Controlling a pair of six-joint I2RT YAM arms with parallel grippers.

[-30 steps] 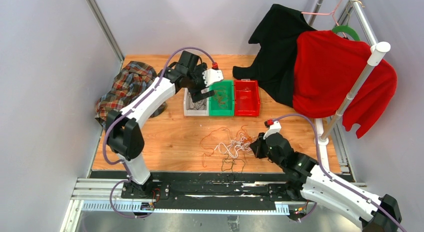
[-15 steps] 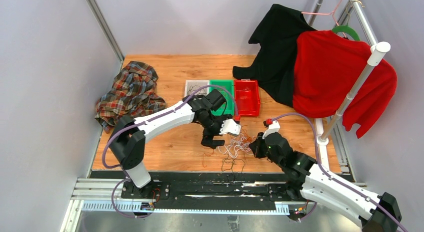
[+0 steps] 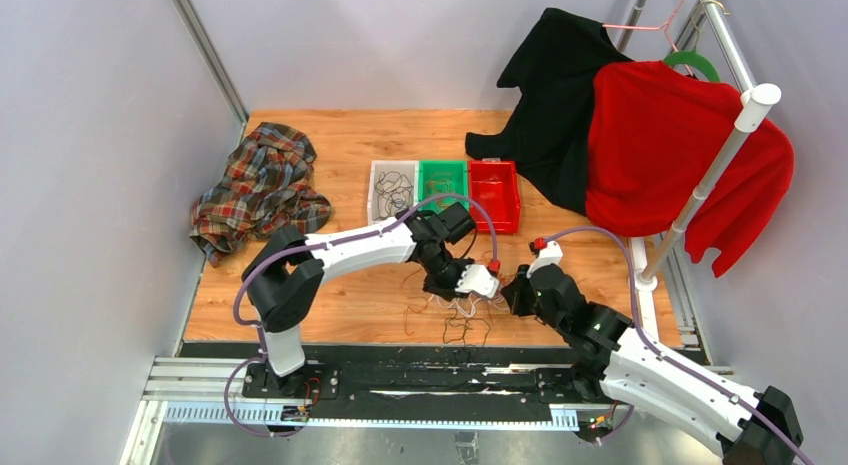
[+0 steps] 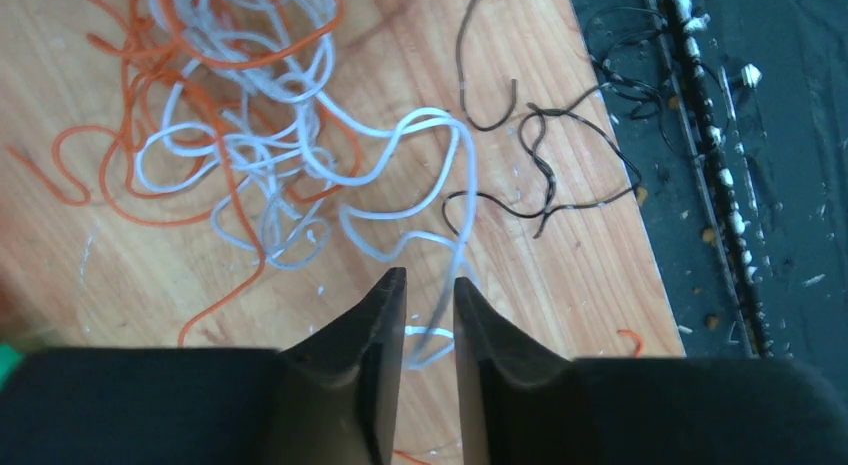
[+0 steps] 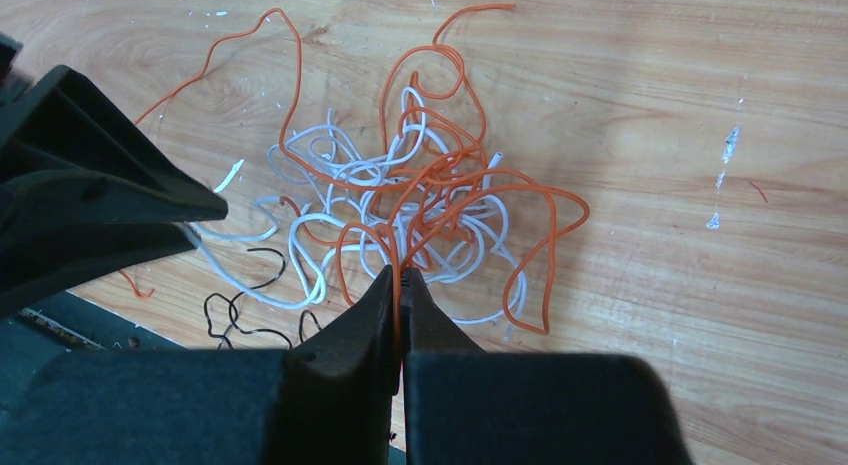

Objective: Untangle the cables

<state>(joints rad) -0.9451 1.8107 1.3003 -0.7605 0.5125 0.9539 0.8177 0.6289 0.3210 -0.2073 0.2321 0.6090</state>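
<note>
Cables, tangled at the table's near edge, are partly hidden from above beneath the left gripper. Its jaws stand narrowly apart astride a white cable. The right gripper pinches an orange cable.

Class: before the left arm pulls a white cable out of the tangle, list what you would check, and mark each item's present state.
1. Anchor: right tool shut on an orange cable: ok.
2. Aim: left tool has a white cable lying in the gap between its jaws: ok.
3. Grip: left tool's jaws closed on that cable: not ok, a gap shows.
4. White cable free of the orange strands: not ok, they are interwoven.
5. Black cables clear of the white cable: cannot tell; one runs right up to it.
6. Tools apart: ok, close but not touching.
</note>
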